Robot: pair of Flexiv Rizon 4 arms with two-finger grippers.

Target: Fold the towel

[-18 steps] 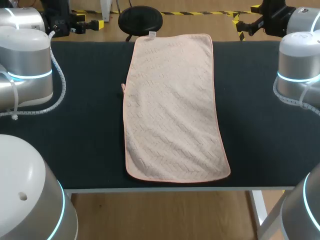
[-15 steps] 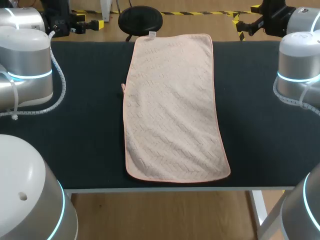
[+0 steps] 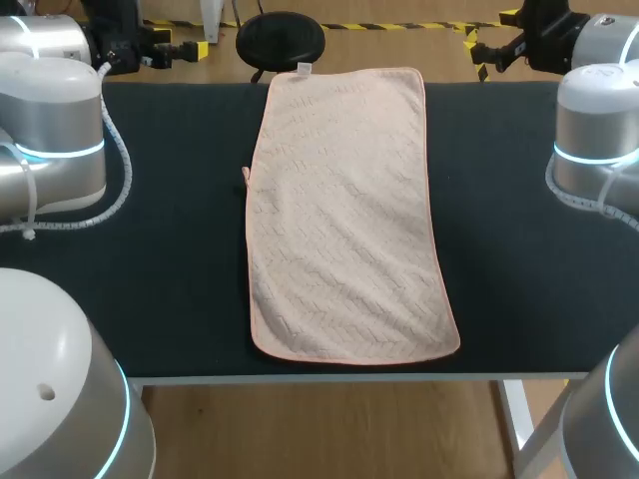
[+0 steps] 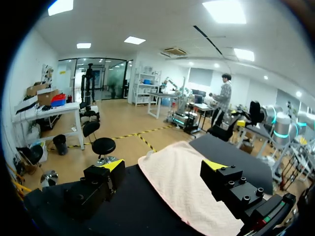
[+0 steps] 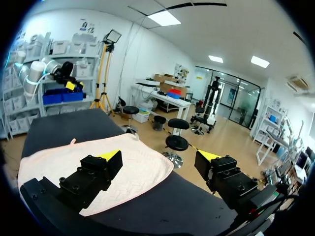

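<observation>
A pale pink towel [image 3: 344, 215] lies spread flat and lengthwise down the middle of the black table [image 3: 170, 279], with a white tag [image 3: 304, 69] at its far edge. My left gripper [image 3: 165, 48] hangs open above the table's far left corner, well clear of the towel. At the far right corner my right gripper [image 3: 491, 46] is open too. In the left wrist view the left gripper [image 4: 162, 166] holds nothing, and the towel [image 4: 182, 184] lies ahead below it. In the right wrist view the right gripper [image 5: 159, 156] is likewise empty, off to the side of the towel [image 5: 49, 162].
Bare black tabletop flanks the towel on both sides. The towel's near edge lies close to the table's front edge [image 3: 349, 377]. A small loop [image 3: 246, 174] sticks out from the towel's left side. My arms' big grey joints [image 3: 50, 130] stand over the table's left and right ends.
</observation>
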